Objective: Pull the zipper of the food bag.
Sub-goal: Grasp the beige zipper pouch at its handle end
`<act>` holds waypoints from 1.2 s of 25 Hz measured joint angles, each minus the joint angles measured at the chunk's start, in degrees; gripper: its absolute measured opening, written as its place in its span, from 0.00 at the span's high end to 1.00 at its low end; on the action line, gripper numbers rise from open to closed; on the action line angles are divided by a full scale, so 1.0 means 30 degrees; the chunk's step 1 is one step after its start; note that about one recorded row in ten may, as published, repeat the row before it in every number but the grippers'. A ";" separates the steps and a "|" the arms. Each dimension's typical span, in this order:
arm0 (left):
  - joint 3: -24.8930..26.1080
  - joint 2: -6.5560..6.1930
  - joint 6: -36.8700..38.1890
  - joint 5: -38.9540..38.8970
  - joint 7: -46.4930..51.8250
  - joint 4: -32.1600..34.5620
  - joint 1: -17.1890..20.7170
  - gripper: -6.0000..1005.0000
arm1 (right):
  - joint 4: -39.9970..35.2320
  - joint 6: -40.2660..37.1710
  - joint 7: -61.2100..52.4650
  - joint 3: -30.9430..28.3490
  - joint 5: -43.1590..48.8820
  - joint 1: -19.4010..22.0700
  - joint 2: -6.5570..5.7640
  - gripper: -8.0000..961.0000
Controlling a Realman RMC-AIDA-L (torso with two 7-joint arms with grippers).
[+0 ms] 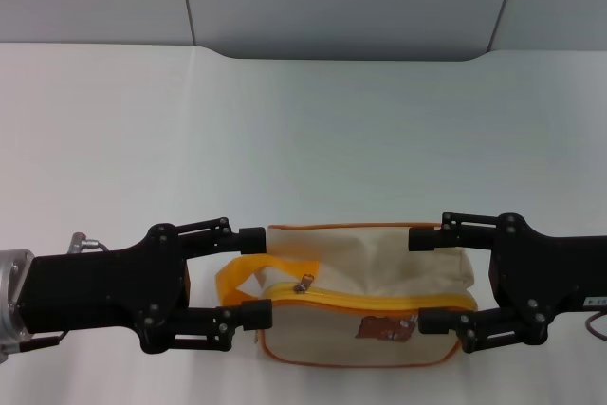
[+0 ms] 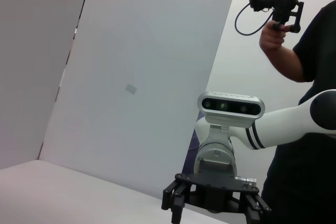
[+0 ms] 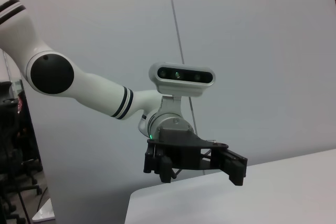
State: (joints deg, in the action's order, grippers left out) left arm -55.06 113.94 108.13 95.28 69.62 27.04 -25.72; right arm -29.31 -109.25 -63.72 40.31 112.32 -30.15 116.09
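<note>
Food bag [image 1: 365,296] flat on white tabletop [image 1: 303,130], zipper [image 1: 370,299] curving across, silver pull [image 1: 303,284] near left end. Left claw [image 1: 254,274] and right claw [image 1: 427,277] spread wide, bracketing bag ends, hovering above fabric.

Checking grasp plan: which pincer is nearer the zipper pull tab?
The left pincer. It straddles the bag end with the handle loop, and the silver pull tab sits just beyond its fingertips. The right pincer is at the far end.
</note>
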 joint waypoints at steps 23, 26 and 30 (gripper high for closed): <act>-0.0268 0.1470 -0.5739 0.2390 -0.2130 -0.0115 0.1149 0.21 | 0.0012 0.0249 -0.0002 -0.0085 0.0003 0.0149 0.0016 0.13; -0.0325 0.1616 -0.6444 0.2548 -0.2194 -0.0264 0.0999 0.22 | 0.0015 0.0302 -0.0003 -0.0061 0.0002 0.0148 0.0044 0.13; -0.0279 0.1640 -0.7106 0.2408 -0.2619 -0.1031 0.0596 0.22 | 0.0014 0.0323 -0.0011 -0.0121 0.0002 0.0152 0.0062 0.13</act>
State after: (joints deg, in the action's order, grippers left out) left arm -55.90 118.86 86.82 102.50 61.76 23.94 -23.93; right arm -29.27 -108.28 -63.75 39.95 112.32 -29.69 116.28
